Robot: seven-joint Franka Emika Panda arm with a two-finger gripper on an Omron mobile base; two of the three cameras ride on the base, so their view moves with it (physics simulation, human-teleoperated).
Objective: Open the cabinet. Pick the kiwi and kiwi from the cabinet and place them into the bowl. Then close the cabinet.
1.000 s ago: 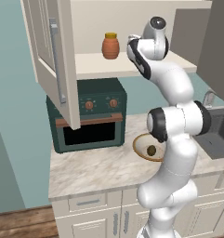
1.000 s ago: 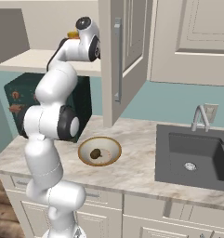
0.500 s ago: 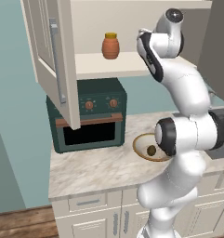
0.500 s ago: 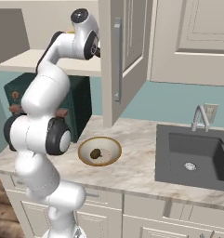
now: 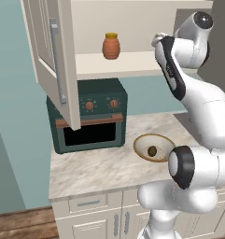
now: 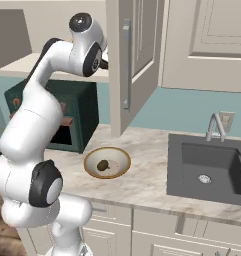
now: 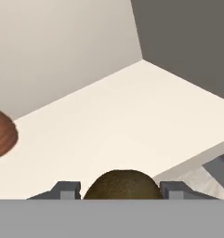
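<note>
2nd kiwi [image 7: 121,184] held right btwn gripper [image 7: 120,189] tips above cabinet shelf [image 7: 132,121]; fingers flank it.

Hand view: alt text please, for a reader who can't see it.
A brown kiwi sits between the gripper's two dark fingertips, over a cream cabinet shelf. Part of an orange-brown jar shows at the left edge.

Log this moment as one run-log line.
cabinet: open | one kiwi in bowl | second kiwi between hand fingers, over cabinet shelf | jar on shelf | next: carry to bowl
</note>
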